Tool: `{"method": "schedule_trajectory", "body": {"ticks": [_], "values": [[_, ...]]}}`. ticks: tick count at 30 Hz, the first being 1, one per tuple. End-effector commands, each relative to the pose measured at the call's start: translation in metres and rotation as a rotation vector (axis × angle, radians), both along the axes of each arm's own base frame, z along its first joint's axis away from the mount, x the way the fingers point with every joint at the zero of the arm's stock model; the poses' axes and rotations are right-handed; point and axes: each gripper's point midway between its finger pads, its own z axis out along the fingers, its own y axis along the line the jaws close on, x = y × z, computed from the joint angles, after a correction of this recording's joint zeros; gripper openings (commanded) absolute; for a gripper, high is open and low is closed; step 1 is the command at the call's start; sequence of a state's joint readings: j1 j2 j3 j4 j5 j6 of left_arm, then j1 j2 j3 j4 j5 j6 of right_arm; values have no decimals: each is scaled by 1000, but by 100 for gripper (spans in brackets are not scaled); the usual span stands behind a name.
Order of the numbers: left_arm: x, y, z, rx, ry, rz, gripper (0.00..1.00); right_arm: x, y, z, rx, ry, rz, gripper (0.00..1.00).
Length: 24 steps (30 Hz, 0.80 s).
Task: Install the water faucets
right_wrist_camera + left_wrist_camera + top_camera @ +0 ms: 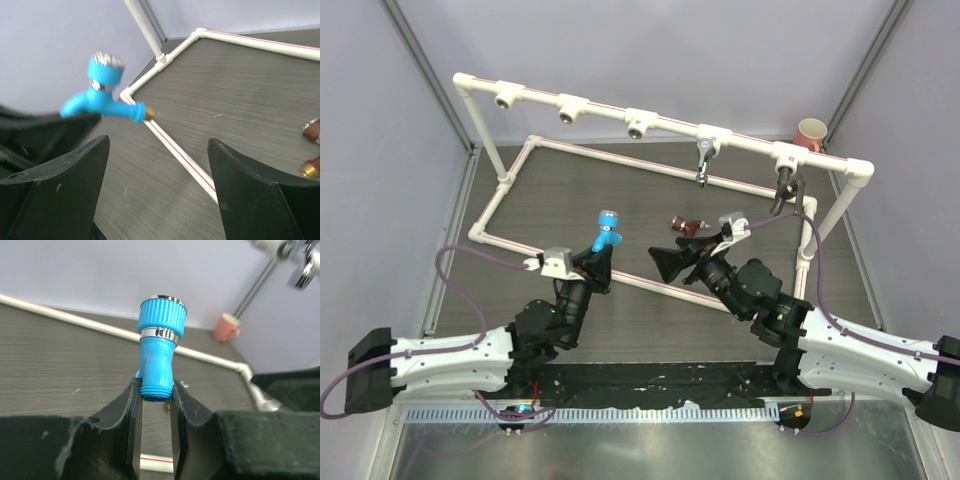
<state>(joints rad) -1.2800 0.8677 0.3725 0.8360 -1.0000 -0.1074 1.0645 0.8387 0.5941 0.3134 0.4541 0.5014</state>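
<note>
while the blue faucet [159, 347] is clamped by its lower end in the left gripper [156, 392], standing upright, the right gripper [157, 145] is spread empty beside it; the vacant tee sockets [570, 110] lie beyond, nearer the left arm.

White arms [450, 360], black pincers [601, 258], purple cables [445, 262]

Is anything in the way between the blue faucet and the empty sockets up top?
Nothing visible does. The blue faucet in the left gripper has a clear path to the empty sockets; the open right gripper sits off to the side.
</note>
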Motion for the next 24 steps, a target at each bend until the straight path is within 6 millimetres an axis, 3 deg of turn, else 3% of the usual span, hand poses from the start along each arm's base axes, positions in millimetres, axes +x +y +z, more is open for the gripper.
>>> {"method": "schedule_trajectory", "body": {"ticks": [1,3,6,17,24], "values": [[-7,3,20,-159,9,-108,0,-18,14,27,-123,-319,155,85],[-10,9,30,-240,11,-138,0,-26,21,25,-197,-400,218,85],[-17,0,36,-260,17,-216,0,-27,26,22,-275,-464,249,83],[-41,-55,69,-313,33,-486,0,-24,31,18,-483,-579,289,81],[-49,-73,82,-331,33,-571,0,-16,23,16,-529,-577,239,76]]}}
